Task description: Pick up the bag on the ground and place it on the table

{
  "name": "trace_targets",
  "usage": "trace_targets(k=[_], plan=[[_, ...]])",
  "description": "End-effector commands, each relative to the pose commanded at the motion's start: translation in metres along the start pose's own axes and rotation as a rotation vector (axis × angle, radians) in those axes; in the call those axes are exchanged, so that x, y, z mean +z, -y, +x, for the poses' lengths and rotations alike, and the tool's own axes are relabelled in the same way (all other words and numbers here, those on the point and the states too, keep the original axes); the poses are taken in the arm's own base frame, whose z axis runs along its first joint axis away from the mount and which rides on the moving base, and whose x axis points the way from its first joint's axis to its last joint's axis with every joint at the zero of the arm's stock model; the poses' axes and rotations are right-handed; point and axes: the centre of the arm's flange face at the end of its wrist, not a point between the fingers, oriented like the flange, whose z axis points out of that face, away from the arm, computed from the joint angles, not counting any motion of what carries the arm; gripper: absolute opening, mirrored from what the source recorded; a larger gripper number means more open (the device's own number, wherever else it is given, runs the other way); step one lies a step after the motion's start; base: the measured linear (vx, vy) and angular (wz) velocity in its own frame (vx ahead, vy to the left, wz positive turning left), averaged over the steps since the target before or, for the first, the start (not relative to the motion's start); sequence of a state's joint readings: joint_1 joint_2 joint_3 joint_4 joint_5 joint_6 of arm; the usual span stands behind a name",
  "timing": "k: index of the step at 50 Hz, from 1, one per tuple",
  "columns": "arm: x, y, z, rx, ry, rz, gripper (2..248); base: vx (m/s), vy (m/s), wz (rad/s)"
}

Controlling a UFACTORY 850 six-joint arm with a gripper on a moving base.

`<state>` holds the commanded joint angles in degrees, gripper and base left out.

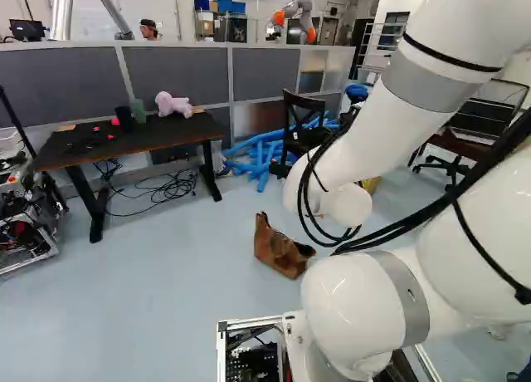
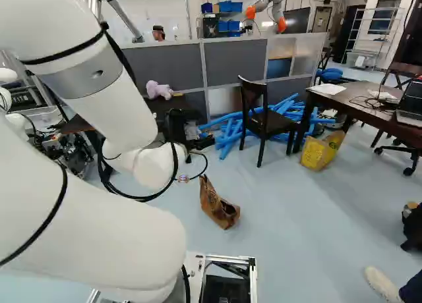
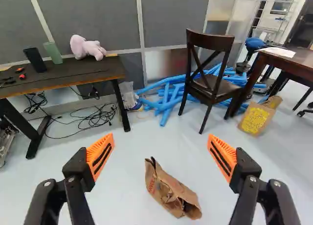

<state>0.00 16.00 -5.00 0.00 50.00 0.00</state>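
Well, my pincer [image 2: 192, 140]: spread wide
Paper bag [image 3: 168, 190]: twelve o'clock, on floor [image 3: 122, 205]
Table [image 3: 54, 84] with pink toy [image 3: 88, 47]: eleven o'clock

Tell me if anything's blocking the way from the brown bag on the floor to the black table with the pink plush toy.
Nothing visible stands between the brown bag and the black table. Black cables lie low around the table's legs, and the pink plush toy sits on its top.
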Motion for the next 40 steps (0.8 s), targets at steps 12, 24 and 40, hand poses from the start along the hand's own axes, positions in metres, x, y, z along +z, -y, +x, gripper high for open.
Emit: trace_targets(k=[12, 24, 40], plan=[[0.0, 0.0, 0.0, 0.0, 0.0, 0.0, 247, 0.148, 0.003, -0.014], [0.0, 0.0, 0.0, 0.0, 0.0, 0.0, 247, 0.131, 0.001, -0.013], [0.0, 0.0, 0.0, 0.0, 0.0, 0.0, 247, 0.113, 0.001, -0.013]])
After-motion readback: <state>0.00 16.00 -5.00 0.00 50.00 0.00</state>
